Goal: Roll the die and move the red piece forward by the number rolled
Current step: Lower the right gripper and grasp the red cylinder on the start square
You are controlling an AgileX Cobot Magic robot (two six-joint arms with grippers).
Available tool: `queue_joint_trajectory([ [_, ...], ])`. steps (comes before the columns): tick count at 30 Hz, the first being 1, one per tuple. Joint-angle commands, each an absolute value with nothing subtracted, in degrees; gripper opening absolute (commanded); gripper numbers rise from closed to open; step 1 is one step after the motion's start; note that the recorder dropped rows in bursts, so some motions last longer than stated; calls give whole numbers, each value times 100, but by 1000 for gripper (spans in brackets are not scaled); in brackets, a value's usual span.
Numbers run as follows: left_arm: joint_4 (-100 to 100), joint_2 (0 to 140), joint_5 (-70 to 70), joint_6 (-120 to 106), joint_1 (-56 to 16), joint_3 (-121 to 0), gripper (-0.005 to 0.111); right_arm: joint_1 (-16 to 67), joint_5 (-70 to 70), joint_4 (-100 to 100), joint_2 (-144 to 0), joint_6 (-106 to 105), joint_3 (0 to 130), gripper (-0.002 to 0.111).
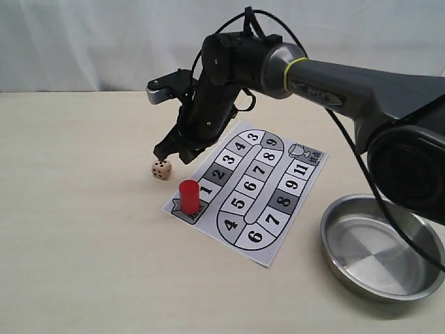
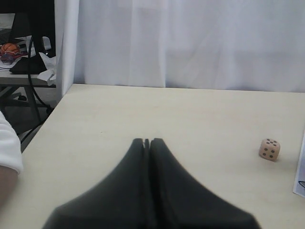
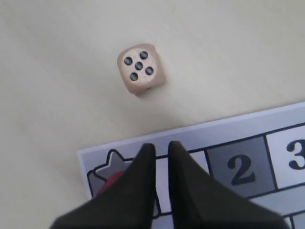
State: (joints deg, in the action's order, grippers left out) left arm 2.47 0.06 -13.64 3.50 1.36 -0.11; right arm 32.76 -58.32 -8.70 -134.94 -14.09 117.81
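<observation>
The die (image 1: 162, 169) rests on the bare table just off the board's near-left corner, showing five pips on top in the right wrist view (image 3: 140, 68); it also appears far off in the left wrist view (image 2: 269, 149). The red piece (image 1: 189, 196) stands upright on the board's star start square; only a red sliver (image 3: 110, 181) shows behind one finger. My right gripper (image 1: 172, 152) hovers above that corner, beside the die, its jaws (image 3: 161, 145) slightly apart and empty. My left gripper (image 2: 147, 141) is shut and empty, well above the table.
The paper game board (image 1: 250, 188) with numbered squares lies mid-table; its edge shows in the left wrist view (image 2: 300, 176). A metal bowl (image 1: 381, 247) sits at the right front. The right arm stretches across above the board. A white curtain backs the table.
</observation>
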Motion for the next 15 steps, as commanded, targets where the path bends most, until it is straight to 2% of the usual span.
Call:
queue_joint_trajectory([
  [1,240,0,-1346,369,136,0,0,3282,-6168,-813,-13194,-1410,11800,30],
  [4,240,0,-1346,369,136,0,0,3282,-6498,-813,-13113,-1410,11800,50],
  [7,240,0,-1346,369,136,0,0,3282,-6827,-841,-13113,-1410,11800,64],
  [15,240,0,-1346,369,136,0,0,3433,-6996,-842,-13226,-1435,11789,66],
])
